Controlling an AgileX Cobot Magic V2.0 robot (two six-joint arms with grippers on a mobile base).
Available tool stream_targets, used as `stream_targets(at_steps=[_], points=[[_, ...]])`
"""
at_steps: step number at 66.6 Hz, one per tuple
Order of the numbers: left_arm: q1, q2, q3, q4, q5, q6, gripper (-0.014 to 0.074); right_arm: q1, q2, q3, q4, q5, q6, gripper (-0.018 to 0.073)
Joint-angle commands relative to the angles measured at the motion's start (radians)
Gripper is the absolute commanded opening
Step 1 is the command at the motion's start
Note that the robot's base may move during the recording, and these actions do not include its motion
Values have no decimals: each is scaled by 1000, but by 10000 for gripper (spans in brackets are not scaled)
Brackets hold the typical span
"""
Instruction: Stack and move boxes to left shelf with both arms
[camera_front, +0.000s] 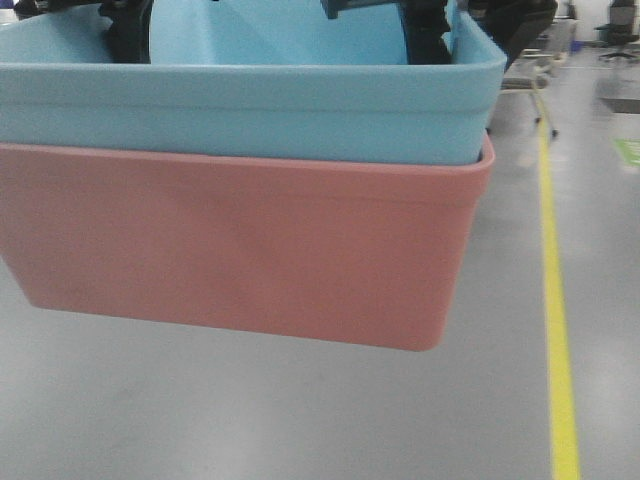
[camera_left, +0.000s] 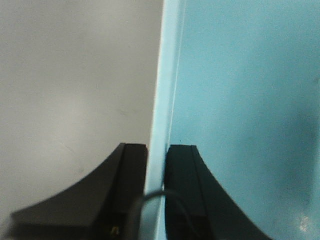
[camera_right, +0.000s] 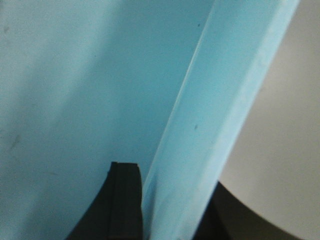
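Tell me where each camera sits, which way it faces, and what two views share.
Front view: on the robot's front, facing forward over the grey floor and yellow line; the light blue tub nested in the salmon pink tub fills it; black arm parts show at the top edge.
Left wrist view: behind the left tool, looking along its fingers, which pinch the light blue tub's wall.
Right wrist view: behind the right tool, likewise clamped on a wall of that tub.
Shared: all three show the light blue tub.
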Motion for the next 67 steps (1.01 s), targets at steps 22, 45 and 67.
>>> stream_targets(at_steps=[22,45,67], points=[[-56,-52,-42,-120,-199,-12,-3,23,-37,-59,53,-274,18,55],[-56,-52,-42,-123,-199,-12,-3,23,-37,-59,52,-274,18,55],[-56,-52,-42,-123,-199,-12,-3,23,-37,-59,50,-273,18,55]])
